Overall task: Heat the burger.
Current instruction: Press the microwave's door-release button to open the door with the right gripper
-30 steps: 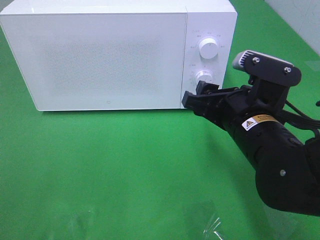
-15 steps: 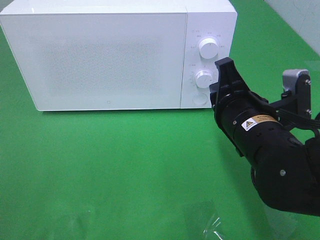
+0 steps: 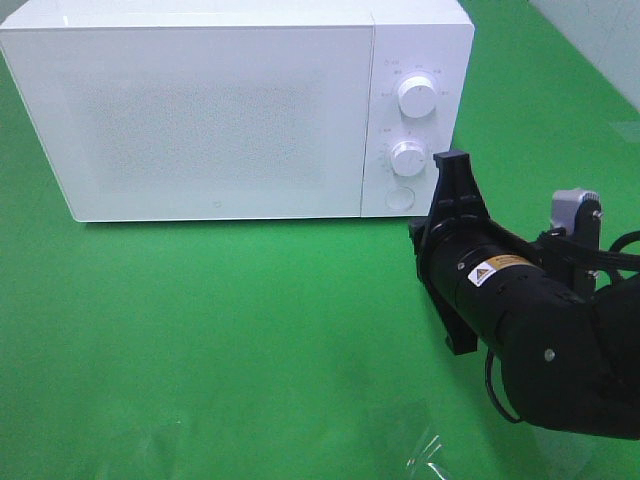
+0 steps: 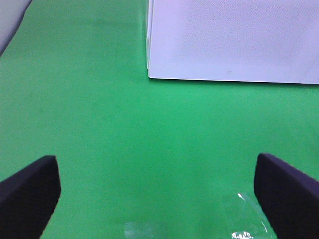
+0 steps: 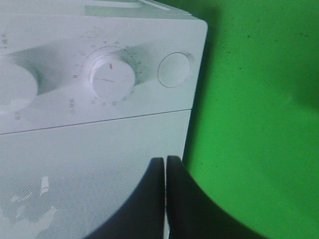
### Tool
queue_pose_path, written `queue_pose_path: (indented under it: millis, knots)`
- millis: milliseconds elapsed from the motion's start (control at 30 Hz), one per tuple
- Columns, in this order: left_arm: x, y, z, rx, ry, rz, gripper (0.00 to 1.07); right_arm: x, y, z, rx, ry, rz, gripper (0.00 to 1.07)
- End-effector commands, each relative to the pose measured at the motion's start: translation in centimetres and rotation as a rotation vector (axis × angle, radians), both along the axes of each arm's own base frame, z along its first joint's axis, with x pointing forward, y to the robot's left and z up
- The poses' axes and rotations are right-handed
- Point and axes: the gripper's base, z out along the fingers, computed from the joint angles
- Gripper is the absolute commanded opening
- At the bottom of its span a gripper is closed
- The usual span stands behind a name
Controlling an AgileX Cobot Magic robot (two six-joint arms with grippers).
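The burger is out of view. A white microwave [image 3: 220, 110] stands at the back of the green table with its door closed. My right gripper [image 3: 452, 160] is shut with nothing between its fingers, and hangs just right of the lower knob [image 3: 408, 158] and the round button [image 3: 399, 197], apart from both. In the right wrist view the shut gripper [image 5: 165, 164] points at the microwave front below the lower knob [image 5: 110, 76] and the button [image 5: 174, 69]. My left gripper [image 4: 158, 191] is open over bare green cloth, short of the microwave [image 4: 234, 40].
An upper knob [image 3: 416, 96] sits above the lower one on the control panel. A crinkled clear plastic patch [image 3: 425, 450] lies on the cloth near the front edge. A pale wall [image 3: 600, 40] borders the table at the back right.
My right gripper let go of the lower knob, turned its wrist, shut, and moved down a little. The left gripper has not moved.
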Motion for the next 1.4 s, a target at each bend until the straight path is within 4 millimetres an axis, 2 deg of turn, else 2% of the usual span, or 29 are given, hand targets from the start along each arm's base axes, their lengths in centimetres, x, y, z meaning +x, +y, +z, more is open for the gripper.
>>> queue_pose_path:
  millis: [33,133,333,633,1067,1100,1200,1400]
  knots:
    - [0.0,0.0,0.0,-0.004,-0.013,-0.001,0.98,0.2,0.2,-0.7,0.027,0.022,-0.01,0.0]
    - [0.0,0.0,0.0,-0.004,-0.013,-0.001,0.98,0.1,0.3,-1.6,0.058,0.05,-0.013,0.0]
    - [0.0,0.0,0.0,-0.004,-0.013,-0.001,0.98,0.6,0.0,-2.1,0.055,0.062,-0.022,0.0]
    - [0.0,0.0,0.0,-0.003,-0.013,-0.001,0.98,4.1,-0.7,-2.3,0.081,0.063,-0.01,0.0]
    - [0.0,0.0,0.0,-0.004,-0.013,-0.001,0.98,7.3,-0.9,-3.3,0.12,0.105,-0.033,0.0]
    - [0.0,0.0,0.0,-0.004,-0.013,-0.001,0.98,8.0,-0.8,-3.6,0.123,0.107,-0.04,0.0]
    - [0.0,0.0,0.0,-0.004,-0.013,-0.001,0.98,8.2,-0.7,-3.7,0.124,0.106,-0.039,0.0]
    - [0.0,0.0,0.0,-0.004,-0.013,-0.001,0.98,10.0,-0.4,-4.5,0.129,0.103,-0.055,0.0]
